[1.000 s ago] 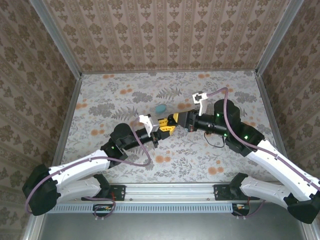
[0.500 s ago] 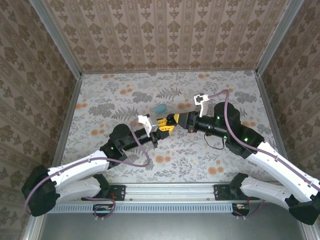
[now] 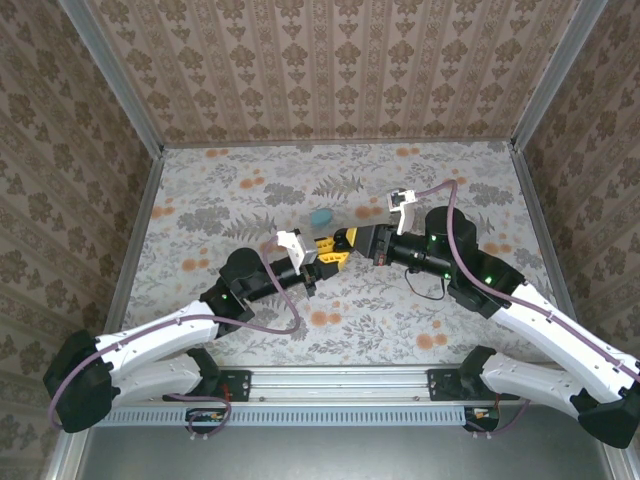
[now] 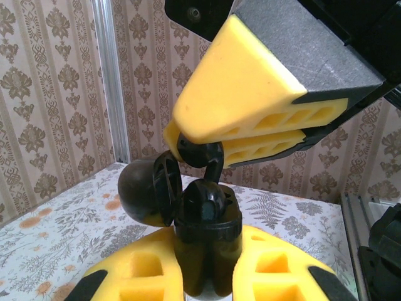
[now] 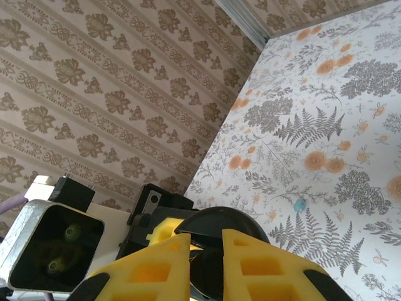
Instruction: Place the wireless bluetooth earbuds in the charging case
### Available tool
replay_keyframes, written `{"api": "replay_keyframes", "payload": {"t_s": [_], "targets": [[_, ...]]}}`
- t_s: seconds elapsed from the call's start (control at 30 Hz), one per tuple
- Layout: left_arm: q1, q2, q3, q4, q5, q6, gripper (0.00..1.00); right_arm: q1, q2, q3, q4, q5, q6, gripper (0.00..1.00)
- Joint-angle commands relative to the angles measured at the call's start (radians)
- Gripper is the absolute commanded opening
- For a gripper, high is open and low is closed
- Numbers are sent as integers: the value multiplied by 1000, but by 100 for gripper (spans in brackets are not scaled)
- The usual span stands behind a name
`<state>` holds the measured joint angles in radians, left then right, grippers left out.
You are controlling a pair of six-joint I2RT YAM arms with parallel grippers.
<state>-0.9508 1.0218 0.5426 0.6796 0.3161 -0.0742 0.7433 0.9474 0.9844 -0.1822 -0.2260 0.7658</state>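
Note:
My left gripper (image 4: 210, 237) is shut on the black charging case (image 4: 207, 263) and holds it upright above the table. The case's lid (image 4: 143, 194) hangs open to the left. One black earbud (image 4: 203, 202) sits in the case's top. My right gripper (image 4: 176, 130) comes in from above, shut on a second black earbud (image 4: 199, 152), whose stem points down and touches the case's top. The right wrist view shows that earbud (image 5: 212, 271) dark between the right gripper's (image 5: 207, 241) yellow fingers, over the open lid (image 5: 220, 219). From above, the left gripper (image 3: 327, 252) and right gripper (image 3: 348, 243) meet at mid-table.
A small turquoise object (image 3: 321, 216) lies on the floral table just beyond the grippers, and shows as a speck (image 5: 299, 204) in the right wrist view. Patterned walls with metal corner posts (image 3: 130, 100) close in the table on three sides.
The right arm has barely moved. Both grips look the same, and the left arm has stayed put.

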Motion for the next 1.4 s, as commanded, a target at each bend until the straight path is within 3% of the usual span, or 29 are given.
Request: {"api": "replay_keyframes", "payload": {"t_s": [0.0, 0.17, 0.47, 1.37], "targets": [[-7, -3, 8, 58, -25, -6, 0, 14, 11, 21, -88, 22, 48, 16], [-8, 4, 8, 61, -24, -6, 0, 14, 1, 40, -171, 80, 112, 16], [-8, 6, 6, 64, -18, -8, 0, 14, 28, 58, -173, 51, 159, 15], [-8, 8, 2, 46, -6, 5, 0, 14, 90, 215, -341, 66, 59, 15]]}}
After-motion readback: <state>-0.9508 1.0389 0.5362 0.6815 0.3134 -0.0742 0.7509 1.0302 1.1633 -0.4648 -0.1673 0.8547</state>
